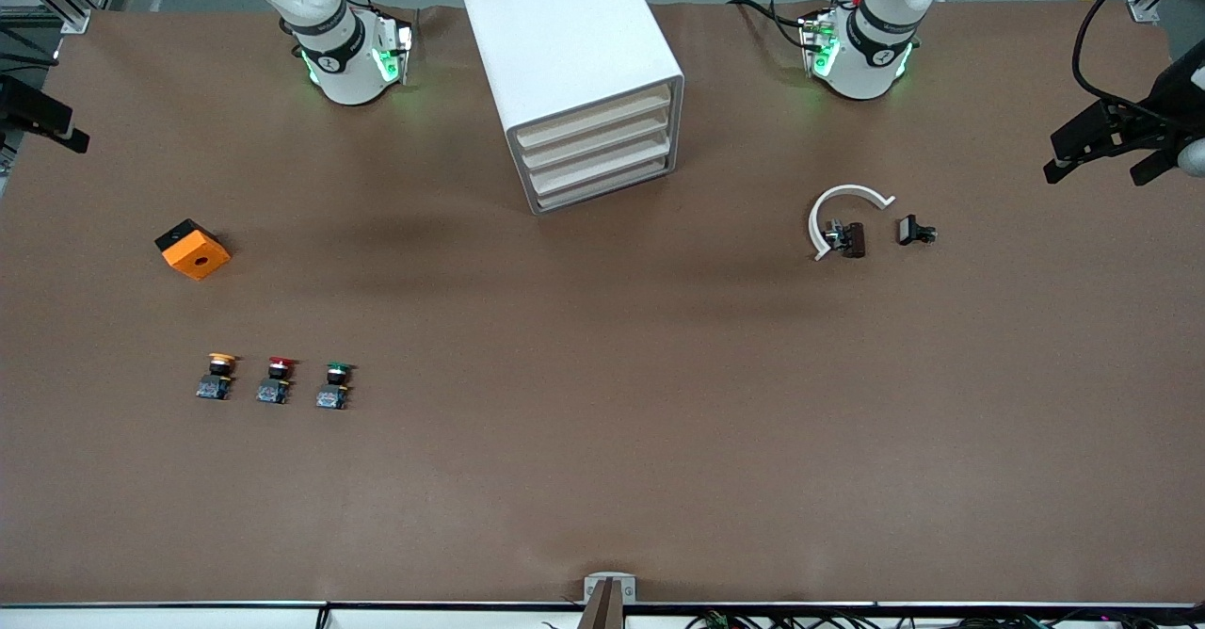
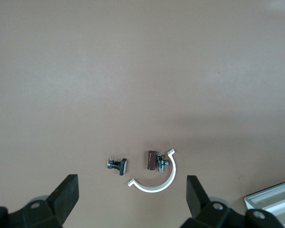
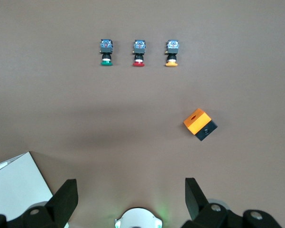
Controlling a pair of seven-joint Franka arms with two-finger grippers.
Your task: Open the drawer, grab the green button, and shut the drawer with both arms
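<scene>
The white cabinet (image 1: 574, 64) stands between the two arm bases, its four cream drawer fronts all shut. The drawer (image 1: 599, 162) is third from the top. The green-capped button (image 1: 333, 384) (image 3: 106, 52) stands on the table toward the right arm's end, nearer the front camera than the cabinet. My left gripper (image 2: 133, 199) hangs open high over the table, near a white clip (image 2: 156, 180), with nothing between its fingers (image 2: 66, 194). My right gripper (image 3: 132, 199) hangs open and empty high above the table. Both hands show in the front view.
A red-capped button (image 1: 276, 379) and a yellow-capped one (image 1: 218, 377) stand beside the green one. An orange-and-black box (image 1: 193, 249) lies toward the right arm's end. The white clip (image 1: 843, 210) and two small dark parts (image 1: 847, 238) (image 1: 913, 231) lie toward the left arm's end.
</scene>
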